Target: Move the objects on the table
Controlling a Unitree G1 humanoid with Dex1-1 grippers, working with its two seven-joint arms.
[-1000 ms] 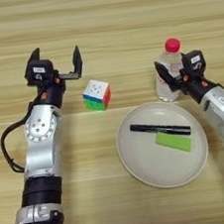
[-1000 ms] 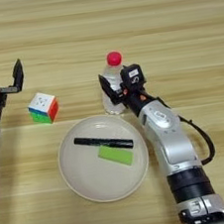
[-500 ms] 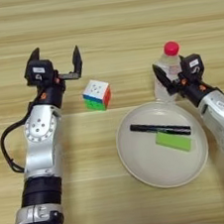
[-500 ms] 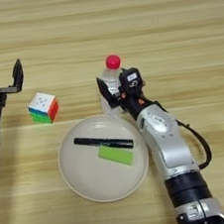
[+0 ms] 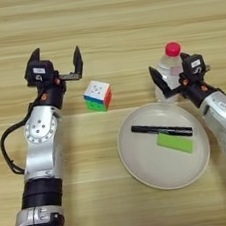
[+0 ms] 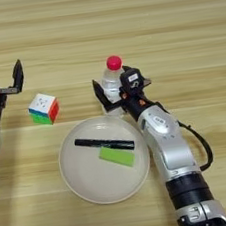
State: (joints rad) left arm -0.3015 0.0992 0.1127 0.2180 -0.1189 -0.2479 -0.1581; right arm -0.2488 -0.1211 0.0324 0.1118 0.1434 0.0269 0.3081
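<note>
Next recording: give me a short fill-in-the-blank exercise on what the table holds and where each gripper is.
1. The black pen and the flat green block both lie on the round ____.
2. The clear bottle has a ____ cap.
3. The right gripper is at the ____.
4. The left gripper stands open just left of the puzzle ____.

Missing words: plate; red; bottle; cube

Puzzle cube (image 5: 98, 95): white top, green and red sides, flat on the table (image 5: 122, 18), left of centre frame. Clear bottle (image 5: 169, 72), red cap, upright, right of centre, just above the plate's rim.
</note>
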